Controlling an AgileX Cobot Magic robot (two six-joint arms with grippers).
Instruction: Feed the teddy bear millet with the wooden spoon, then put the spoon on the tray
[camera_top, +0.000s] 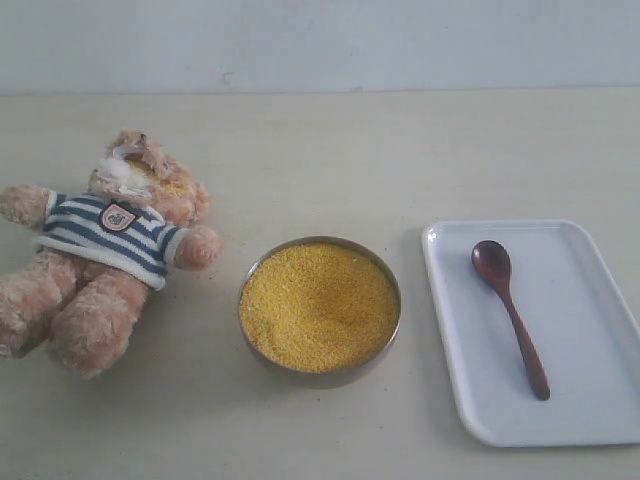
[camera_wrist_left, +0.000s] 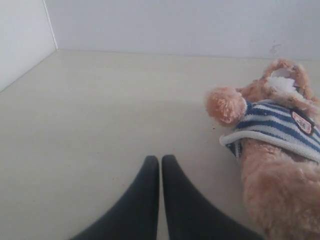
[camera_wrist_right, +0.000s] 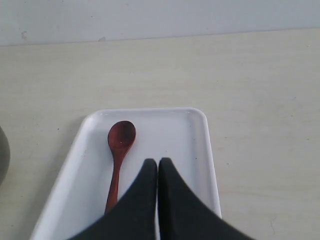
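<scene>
The teddy bear (camera_top: 105, 255) lies at the left of the table in its striped shirt, with yellow grains on its face. Millet (camera_top: 318, 305) fills the round metal bowl (camera_top: 391, 335) in the middle. The wooden spoon (camera_top: 508, 313) lies loose in the white tray (camera_top: 585, 410) at the right. My left gripper (camera_wrist_left: 160, 161) is shut on nothing, above bare table beside the teddy bear (camera_wrist_left: 277, 150). My right gripper (camera_wrist_right: 158, 163) is shut and empty, above the tray (camera_wrist_right: 197, 135) just beside the spoon (camera_wrist_right: 118, 157). Neither gripper shows in the exterior view.
A pale wall (camera_top: 320, 40) bounds the table's far edge. In the left wrist view a side wall (camera_wrist_left: 22, 35) meets the back wall at a corner. The bowl's grey edge (camera_wrist_right: 3, 155) shows in the right wrist view.
</scene>
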